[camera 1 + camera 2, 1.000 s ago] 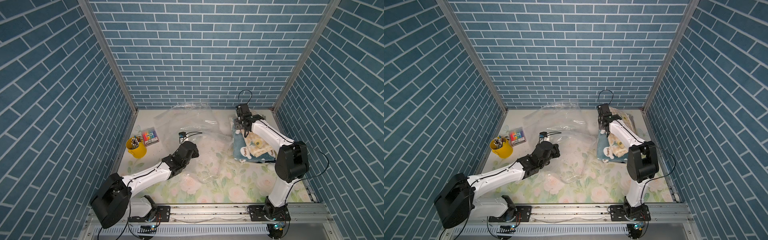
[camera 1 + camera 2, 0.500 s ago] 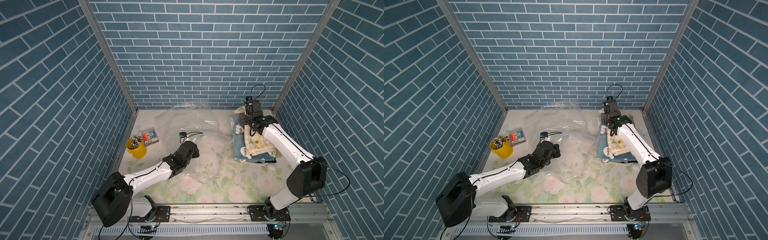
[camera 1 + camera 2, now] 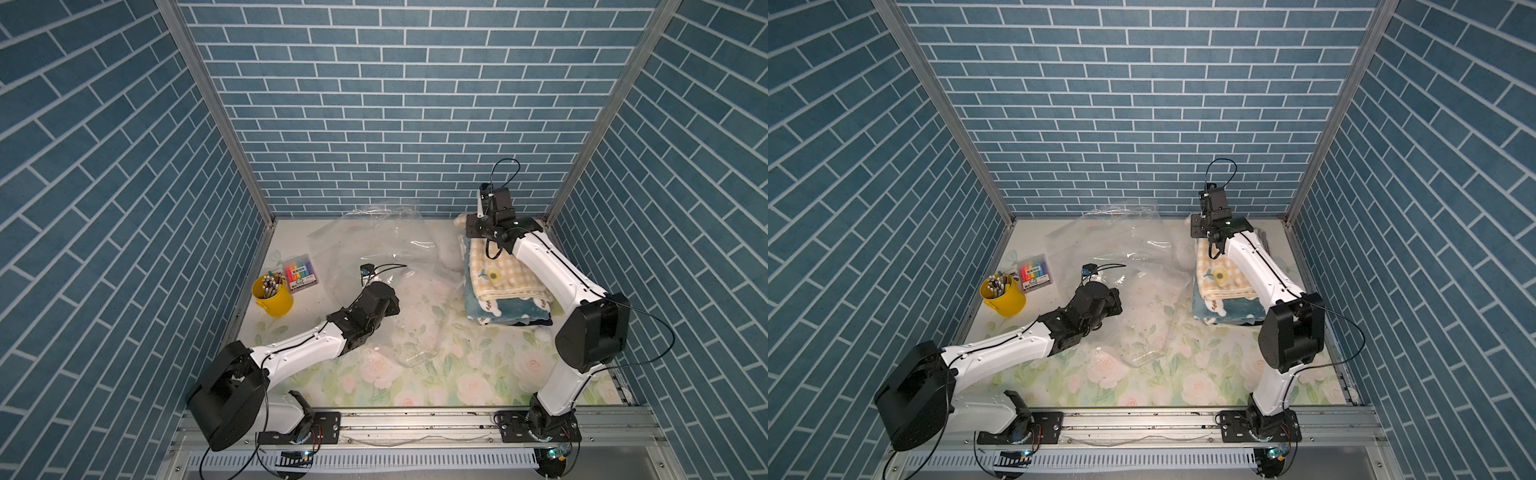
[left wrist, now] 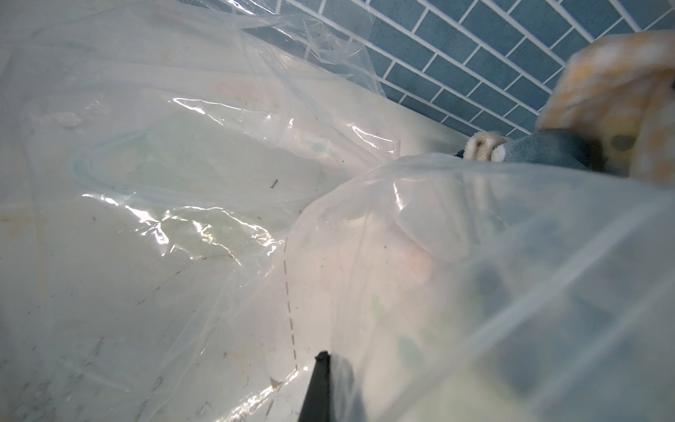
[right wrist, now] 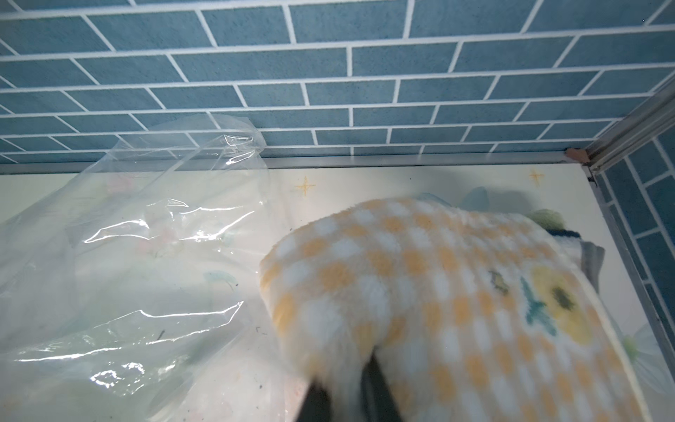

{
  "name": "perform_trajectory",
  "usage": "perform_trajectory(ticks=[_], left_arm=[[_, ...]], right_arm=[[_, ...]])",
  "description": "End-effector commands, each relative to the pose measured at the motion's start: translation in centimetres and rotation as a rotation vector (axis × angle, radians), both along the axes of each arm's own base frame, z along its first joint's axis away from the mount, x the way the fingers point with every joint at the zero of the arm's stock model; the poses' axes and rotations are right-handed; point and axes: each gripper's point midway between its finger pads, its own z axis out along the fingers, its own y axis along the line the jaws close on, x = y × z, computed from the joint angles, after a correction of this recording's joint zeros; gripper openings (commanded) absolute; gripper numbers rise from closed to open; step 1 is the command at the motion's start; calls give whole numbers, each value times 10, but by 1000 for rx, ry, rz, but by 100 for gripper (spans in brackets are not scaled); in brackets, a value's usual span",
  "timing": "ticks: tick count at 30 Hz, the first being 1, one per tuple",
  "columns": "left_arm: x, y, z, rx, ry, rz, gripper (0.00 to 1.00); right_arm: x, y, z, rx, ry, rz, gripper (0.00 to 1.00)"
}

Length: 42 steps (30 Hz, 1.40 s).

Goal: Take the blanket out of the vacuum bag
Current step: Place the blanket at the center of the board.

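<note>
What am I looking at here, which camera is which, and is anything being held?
Two white robot arms with two-finger grippers work on a flowered table. Both top views look down from overhead; each wrist view rides on an arm. A clear vacuum bag lies mid-table, folded blankets beside it, a yellow pen cup and a marker case near the left wall. The left gripper is shut, apparently pinching the bag's film. The right gripper straddles a fold of the checked blanket; whether it clamps it is unclear.
</note>
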Motion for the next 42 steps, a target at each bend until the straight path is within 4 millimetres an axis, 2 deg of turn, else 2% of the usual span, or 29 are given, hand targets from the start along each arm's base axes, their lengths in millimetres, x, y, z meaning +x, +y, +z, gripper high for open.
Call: perform_trajectory(ticks=[1,3,5,8,11,15,17,21,25,28,36,40,42], left_arm=[[0,2,5,-7,-3,-2,0],[-1,2,4,-5,-3,-7,0],[-2,4,2,2,-4,-3,0],[-2,4,0,2,-6,-4,0],[-2,1,-1,-14,-8,-19,0],[-2,-5,-3,-33,-8,-35,0],[-1,-7,-5,-35,-5,-42,0],[-2,-10,-9,-37,2,-57,0],[-3,-10,-7,-40,-5,-63,0],[-5,-10,-8,-44,-2,-68,0],[-8,-6,-14,-40,6,-64,0],[-7,-9,-15,-45,9,-70,0],[-7,-10,-13,-42,10,-74,0]], right_arm=[[-3,4,-25,15,86,-13,44],[-11,2,-17,30,65,-6,52],[-24,-3,2,56,19,-4,58],[-48,-15,27,73,-35,-13,62],[-79,-40,34,50,-62,-73,65],[-118,-79,31,91,-101,-173,71],[-134,-95,24,137,-87,-203,73],[-158,-113,1,247,-36,-228,74],[-178,-138,-31,210,-2,-339,74],[-188,-146,-53,197,42,-388,74],[-200,-153,-72,161,91,-419,73],[-192,-154,-74,185,82,-430,72],[-189,-151,-81,213,106,-423,71]])
